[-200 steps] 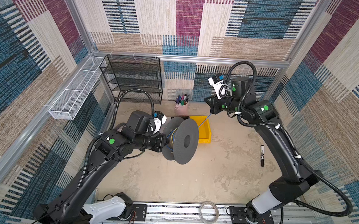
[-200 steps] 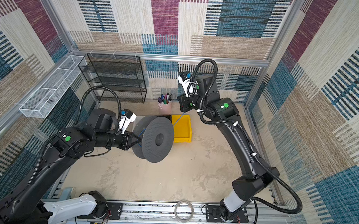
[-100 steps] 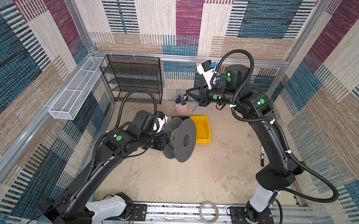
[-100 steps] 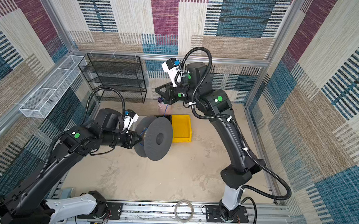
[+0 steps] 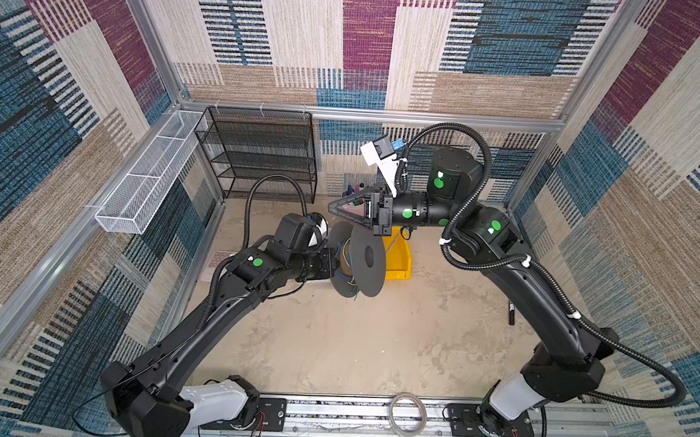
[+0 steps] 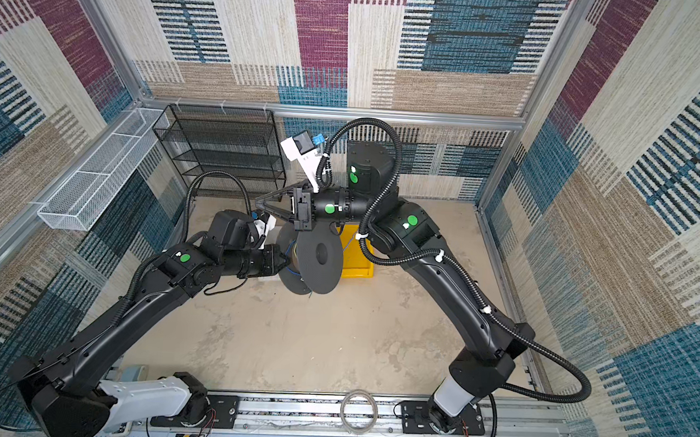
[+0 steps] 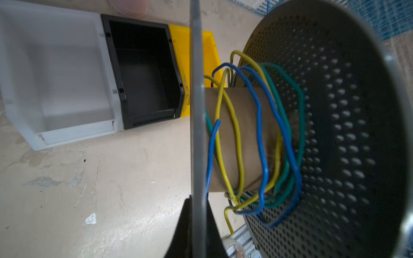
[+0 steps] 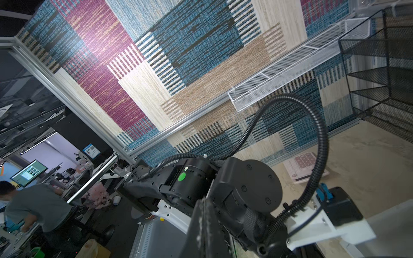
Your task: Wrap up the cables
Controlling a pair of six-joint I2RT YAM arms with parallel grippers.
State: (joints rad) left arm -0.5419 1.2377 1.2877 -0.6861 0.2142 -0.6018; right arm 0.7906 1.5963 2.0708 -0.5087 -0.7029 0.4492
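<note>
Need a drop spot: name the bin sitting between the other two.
The black bin: the pale grey bin adjoins one side, the yellow bin the other, partly hidden behind the spool flange.

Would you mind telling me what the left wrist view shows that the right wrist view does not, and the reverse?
Only the left wrist view: blue, yellow and green cables looped loosely round the cardboard core of the spool, the left gripper with fingers shut on its flange, a white bin, a black bin and a yellow bin. Only the right wrist view: the white mesh basket, black mesh rack, calculator, and a person outside the cell. Both: the beige tabletop.
</note>
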